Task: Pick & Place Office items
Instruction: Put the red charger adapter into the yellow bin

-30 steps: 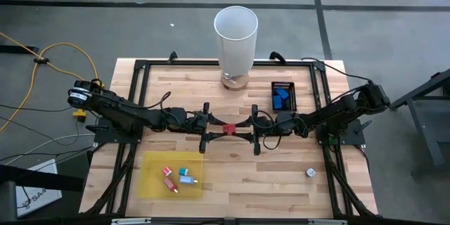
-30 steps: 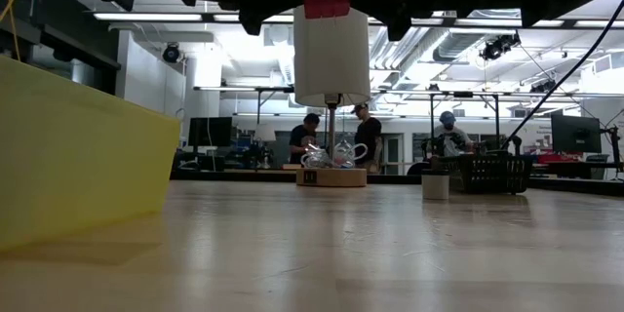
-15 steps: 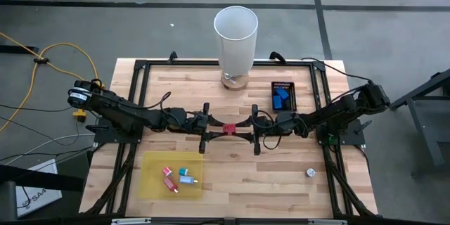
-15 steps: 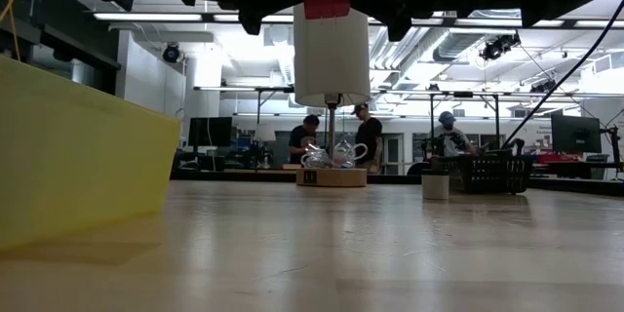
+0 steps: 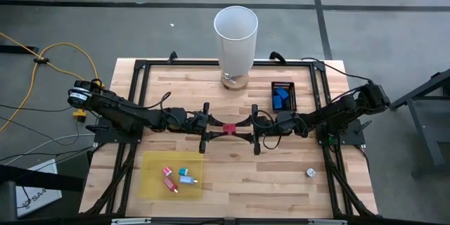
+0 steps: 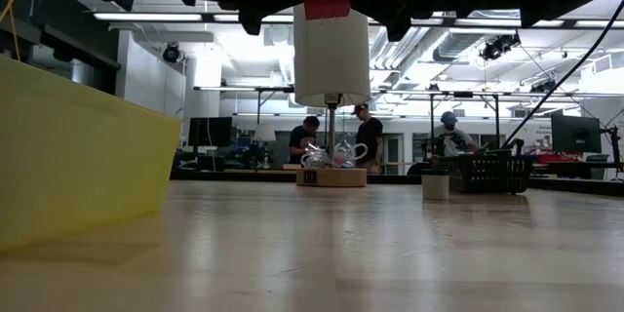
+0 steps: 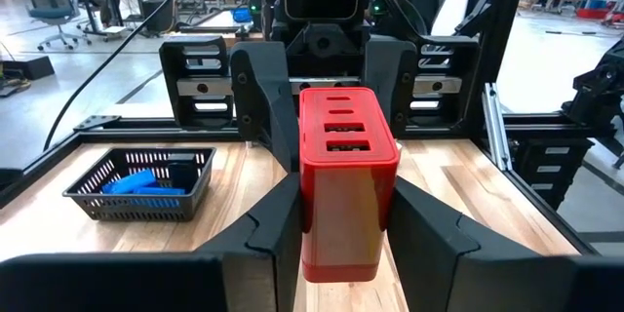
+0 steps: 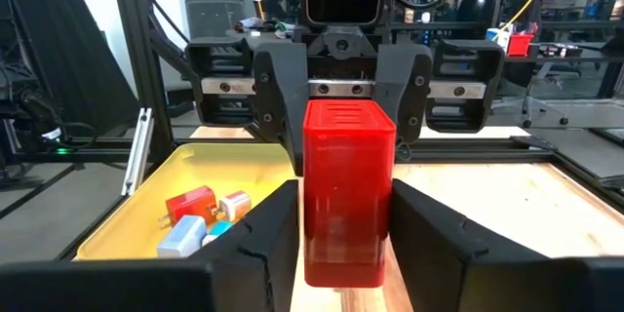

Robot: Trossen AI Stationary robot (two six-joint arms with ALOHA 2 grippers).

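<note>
Both hands meet at the table's [image 5: 281, 169] centre, raised off it: the left hand [image 5: 214, 129] from nine o'clock and the right hand [image 5: 242, 129] from three o'clock, each clamped on one red block [image 5: 228, 128]. More office items lie in the yellow tray [image 5: 151, 183] at seven o'clock, blue ones in the black basket [image 5: 290, 97] at one o'clock

Nothing visibly changes over this second. Both arms hold the same pose above the middle of the table [image 5: 232, 165], the left end effector [image 5: 216, 131] and the right end effector [image 5: 240, 131] remain closed from opposite sides on the red block [image 5: 228, 128], and no item on the table shifts from its spot.
</note>
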